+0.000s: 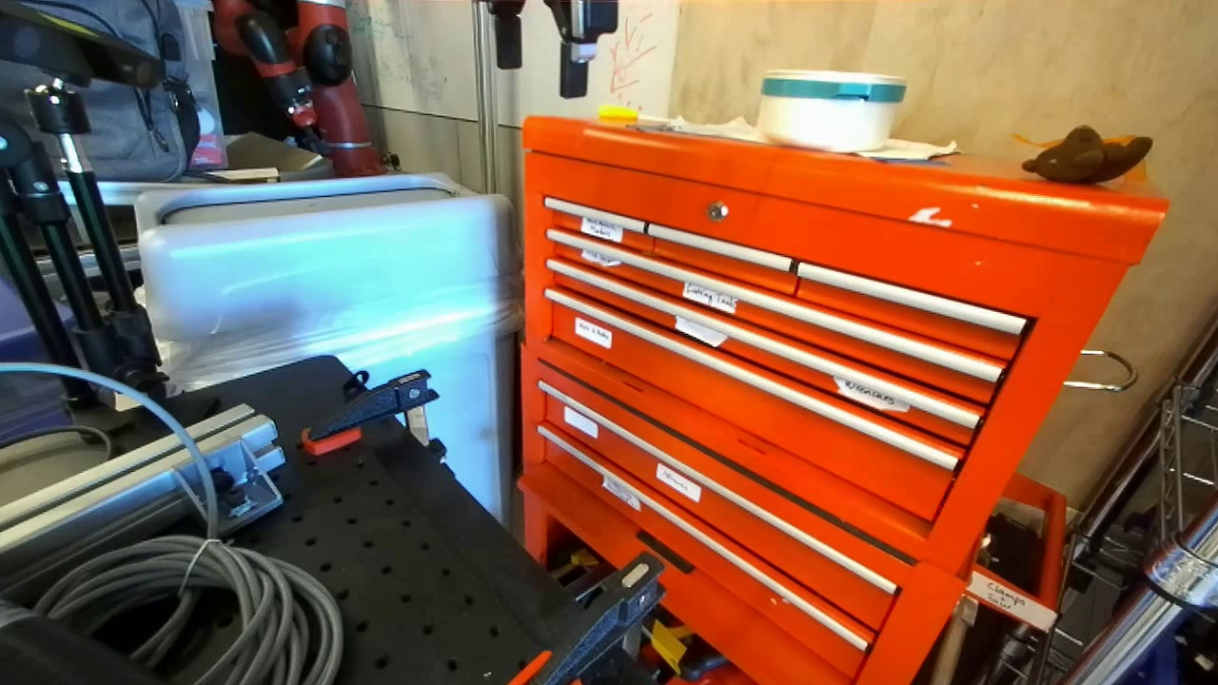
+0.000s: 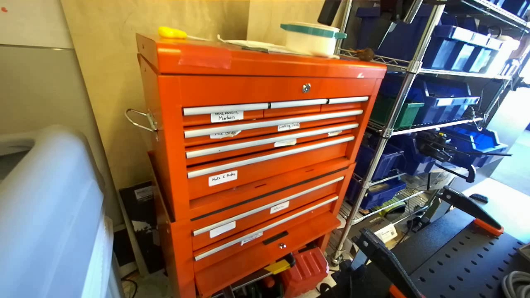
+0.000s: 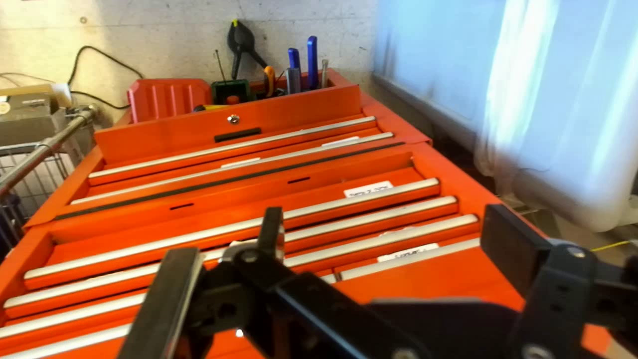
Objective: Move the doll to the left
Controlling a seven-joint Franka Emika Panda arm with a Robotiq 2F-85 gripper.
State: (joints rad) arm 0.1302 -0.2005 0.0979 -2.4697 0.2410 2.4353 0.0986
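So, orange tool chest [image 1: 761,423] in front of me; L/R below = as I face its drawer side. Black perforated bench [image 1: 409,571] stands out in front of chest. Higher than chest top hangs the gripper [image 1: 540,82], prob. out over the drawer side & nearer chest's L end; exact depth hard to call. Its fingers [image 3: 513,247] are spread wide, nothing held b/w them. White tub [image 1: 830,119] w/ teal band sits on chest top, a bit R of mid, seemingly on some white paper [image 1: 923,147].

Also on chest top: doll [image 1: 1085,158], out at the chest's R end, beyond the tub & apart from it. What matters: doll lies R of gripper & well below, so (my read) gripper must go R along chest, descend, pinch, then bring it L. Gap b/w doll & tub is prob. the room for that; overshoot cd. bump tub. Doll's long axis looks roughly side to side along chest; true angle can't tell.

Look of it: dark brown, low, lumpy, w/ a rounded hump near mid & a lobe sticking out on the R. Surface seems dull & soft; I'd expect some give when pinched. Thin orange wisp [image 1: 1025,142] beside it; part of doll or not, can't tell.
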